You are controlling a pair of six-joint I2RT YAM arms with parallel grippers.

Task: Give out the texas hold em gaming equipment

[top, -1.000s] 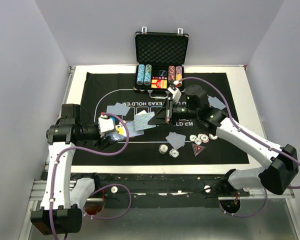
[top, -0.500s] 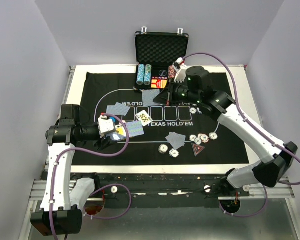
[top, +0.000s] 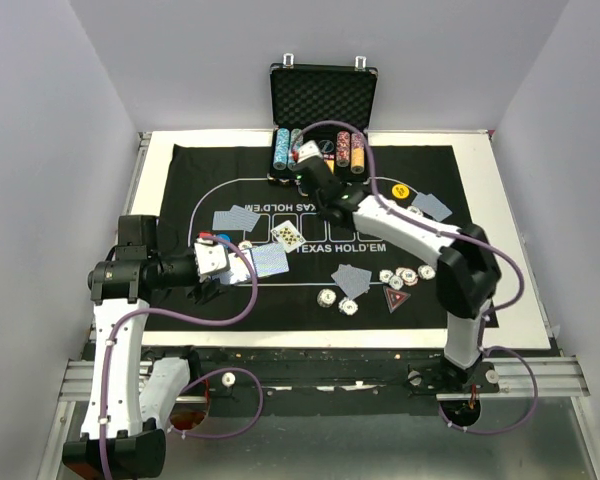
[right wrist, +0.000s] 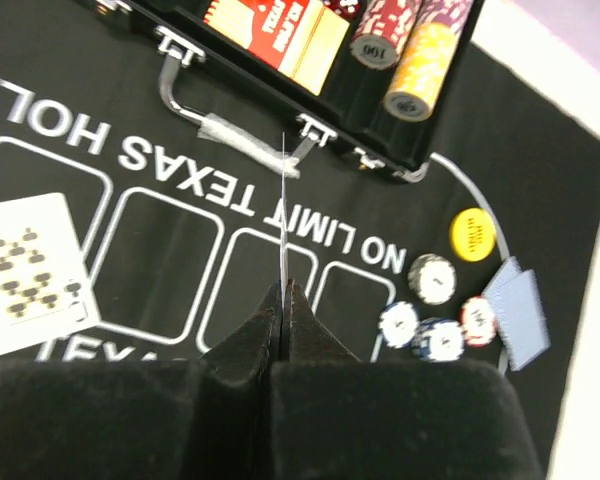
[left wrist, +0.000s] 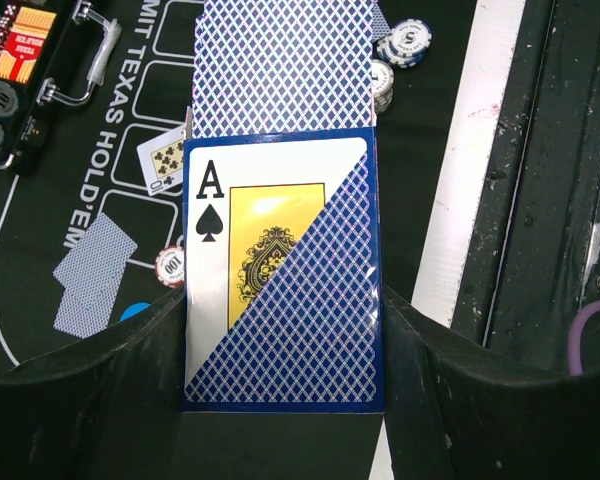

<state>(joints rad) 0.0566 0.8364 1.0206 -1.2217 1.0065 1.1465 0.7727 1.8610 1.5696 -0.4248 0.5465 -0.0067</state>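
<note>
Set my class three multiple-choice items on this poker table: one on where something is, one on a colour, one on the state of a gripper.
1. The card pack showing the ace of spades is:
A) inside the case
B) between the fingers of the left gripper
C) flat on the table border

2. The triangular marker is:
A) green
B) yellow
C) red

3. The right gripper is:
A) shut on a card seen edge-on
B) wide open
C) half open, holding nothing

Answers:
1 B, since the left wrist view shows the pack upright between both fingers.
2 C, since it shows red beside the chips in the top view.
3 A, since the right wrist view shows the fingertips pressed together with a thin white card edge rising from them.
</note>
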